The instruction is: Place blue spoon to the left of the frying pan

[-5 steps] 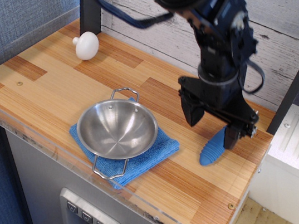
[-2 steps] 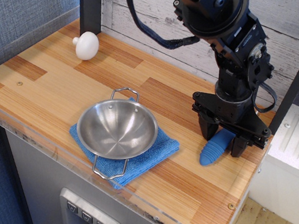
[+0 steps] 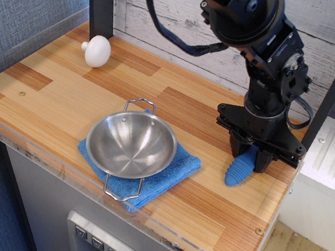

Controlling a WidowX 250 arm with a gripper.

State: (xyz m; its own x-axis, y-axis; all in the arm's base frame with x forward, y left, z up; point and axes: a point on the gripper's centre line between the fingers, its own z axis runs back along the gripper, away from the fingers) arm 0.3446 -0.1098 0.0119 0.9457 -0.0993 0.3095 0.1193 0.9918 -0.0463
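- We see the blue spoon [image 3: 239, 170] lying flat on the wooden counter [image 3: 52, 92] at the right end, well to the right of the frying pan [image 3: 131, 143].
- Only its ribbed blue handle shows; its head end is hidden under the tool, so we can't confirm the prongs.
- Long axis: runs from lower-left, where the free tip is, up-right under the gripper [image 3: 250, 157]. Roughly diagonal, a bit steep.
- Gripper sits directly over the upper end of the handle, fingers straddling it on either side.
- Jaws look narrowed around the handle, but whether the pads actually touch it we can't tell.
- Spoon looks to be resting on the counter, not lifted.
- Key relation as we judge it: the target spot is the bare wood left of the pan, so the carry goes leftward across or around the pan.
- Pan sits on a blue cloth [image 3: 180, 168] near the front edge, wire handles pointing front and back.
- White knob [image 3: 96, 50] at back-left, well apart from the pan, leaves open wood between.
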